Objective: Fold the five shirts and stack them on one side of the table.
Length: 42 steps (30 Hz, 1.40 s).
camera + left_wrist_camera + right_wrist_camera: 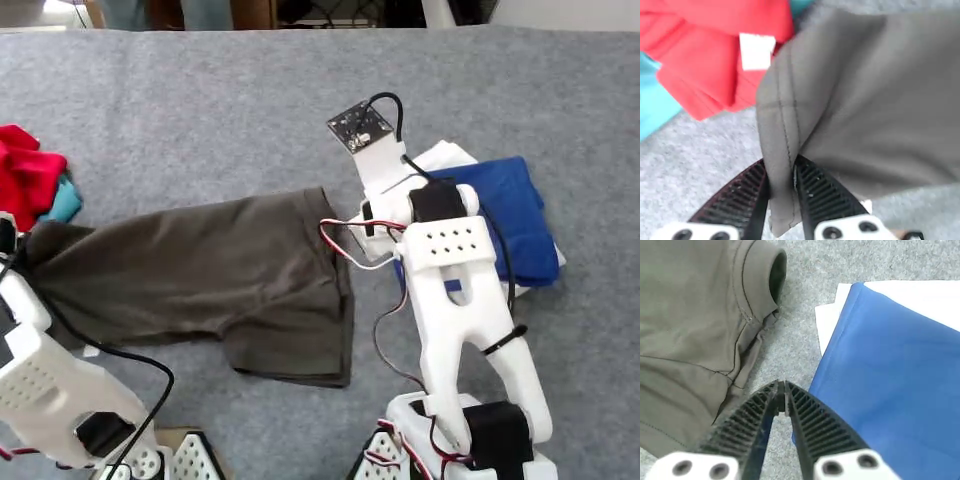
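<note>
Fingers (pixel 747 195) of the left gripper (pixel 782 167) clamped on a stitched hem of the olive-brown shirt (pixel 880 100), with the cloth pinched upright between the two ribbed black faces. Fingers (pixel 815 425) of the right gripper (pixel 781 388) pressed together, tips meeting with nothing between them. Positioned over a bare strip of grey tabletop (pixel 790 340) between the olive-brown shirt's sleeve (pixel 765 270) and the blue shirt (pixel 890 380); whether touching the tabletop, impossible to tell.

In the high view, olive-brown shirt (pixel 200 270) spread flat across the middle of the tabletop (pixel 200 100). One end bunched at the left edge beside the left arm, the other end close to the right arm. Blue shirt (pixel 520 215) folded on the right side, on top of a folded white shirt (pixel 445 155) with its edges showing around the blue. Red shirt (pixel 25 170) crumpled at the far left edge, on a teal shirt (pixel 65 205), both just beside the gripped end of the olive-brown shirt.

Small white label (pixel 756 50) on the red shirt (pixel 705 55), any print too blurred to read. Dark circuit board (pixel 360 125) on the right arm's wrist, markings too small to make out.
</note>
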Tool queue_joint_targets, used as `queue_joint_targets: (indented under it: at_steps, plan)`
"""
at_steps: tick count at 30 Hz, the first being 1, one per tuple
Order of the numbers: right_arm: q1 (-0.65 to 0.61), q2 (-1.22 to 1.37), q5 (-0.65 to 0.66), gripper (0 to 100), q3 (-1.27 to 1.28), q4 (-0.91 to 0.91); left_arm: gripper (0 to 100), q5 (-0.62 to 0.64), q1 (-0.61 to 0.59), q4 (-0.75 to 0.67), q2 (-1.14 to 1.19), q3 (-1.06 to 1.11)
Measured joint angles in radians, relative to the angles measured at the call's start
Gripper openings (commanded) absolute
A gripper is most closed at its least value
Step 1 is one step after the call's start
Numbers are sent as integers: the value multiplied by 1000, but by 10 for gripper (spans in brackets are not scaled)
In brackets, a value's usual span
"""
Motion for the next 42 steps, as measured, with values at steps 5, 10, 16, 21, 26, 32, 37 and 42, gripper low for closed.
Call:
queue_joint_targets:
  at_steps: [5,10,16,21,26,32,37,42]
  plan:
    - [0,0,0,15,0,0,29,3,120,51,0,3]
    - [0,0,0,15,0,-6,29,69,275,51,-20,69]
    - [0,0,0,15,0,-46,29,186,552,51,-104,155]
    - [0,0,21,15,0,-52,29,319,772,26,-115,175]
    - [40,0,43,15,-31,-52,29,457,925,-20,-114,175]
    - [147,0,69,15,-123,-52,29,535,1063,-97,-114,175]
    - [175,0,72,15,-144,-52,29,578,1148,-186,-114,175]
    - [175,0,75,15,-103,-97,29,583,1138,-213,-114,181]
